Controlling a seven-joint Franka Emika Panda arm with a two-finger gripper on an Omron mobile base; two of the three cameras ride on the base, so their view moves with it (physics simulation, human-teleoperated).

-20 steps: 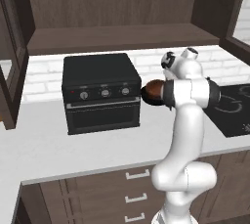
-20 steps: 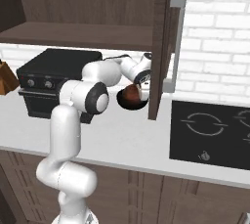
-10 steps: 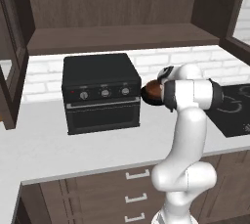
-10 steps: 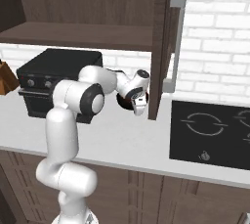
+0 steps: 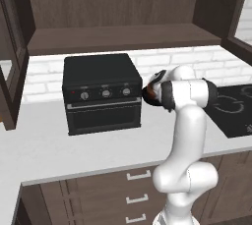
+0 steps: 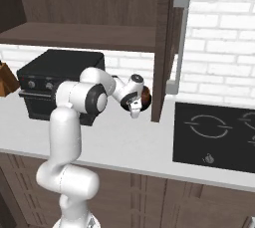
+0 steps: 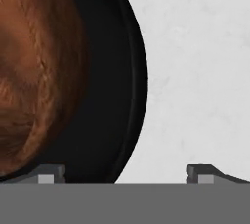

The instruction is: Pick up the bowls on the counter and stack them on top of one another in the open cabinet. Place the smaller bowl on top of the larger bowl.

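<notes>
Gripper (image 7: 127,171) is spread wide and grasping nothing, one finger over the black bowl (image 7: 110,96) rim: straddling the wall for a pinch. Brown bowl (image 7: 34,71) sits nested inside, above counter (image 7: 195,71).

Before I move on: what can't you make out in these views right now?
- Brown bowl: cut off by the hand view's left and top edges; in the left base view the arm covers most of it.
- Black bowl: hand view shows just an arc of dark rim; whether the brown bowl sits inside it is unclear.
- Tool: small in the right base view; the fingertips barely show in the hand view, so any grip is unclear.
</notes>
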